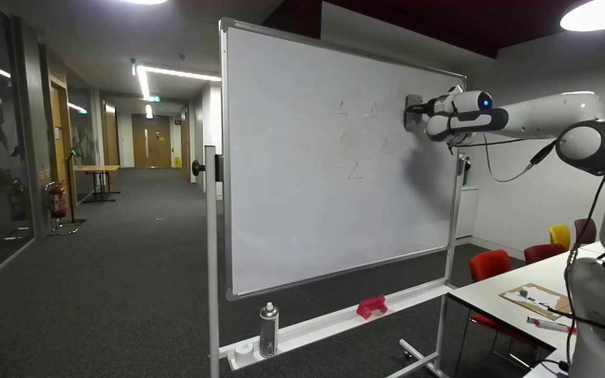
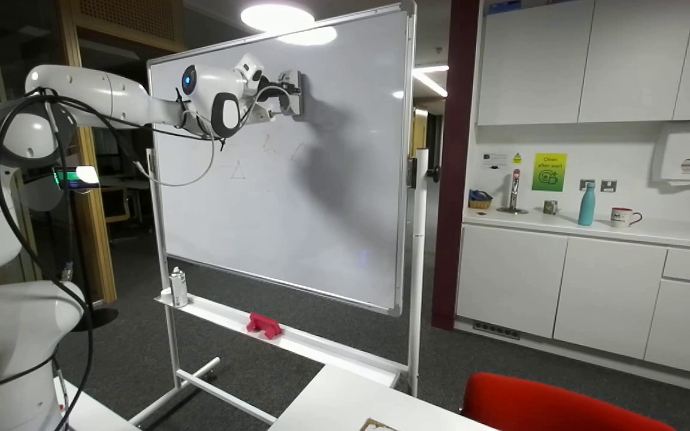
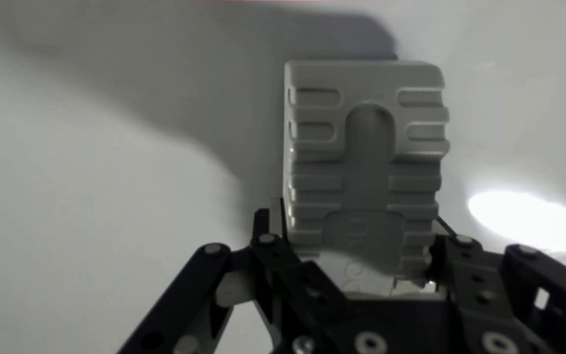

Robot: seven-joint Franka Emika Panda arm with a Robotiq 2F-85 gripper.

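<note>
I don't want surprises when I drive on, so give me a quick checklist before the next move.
1. Grip on the eraser: ok, the gripper holds it from both sides.
2. Eraser inside the edges of the whiteboard: ok, in both exterior views.
3. Eraser face flush on the board: cannot tell, that face is hidden.
4. Board free of marks: not ok, a triangle and other strokes show.
5. Spray can upright on the tray: ok.
</note>
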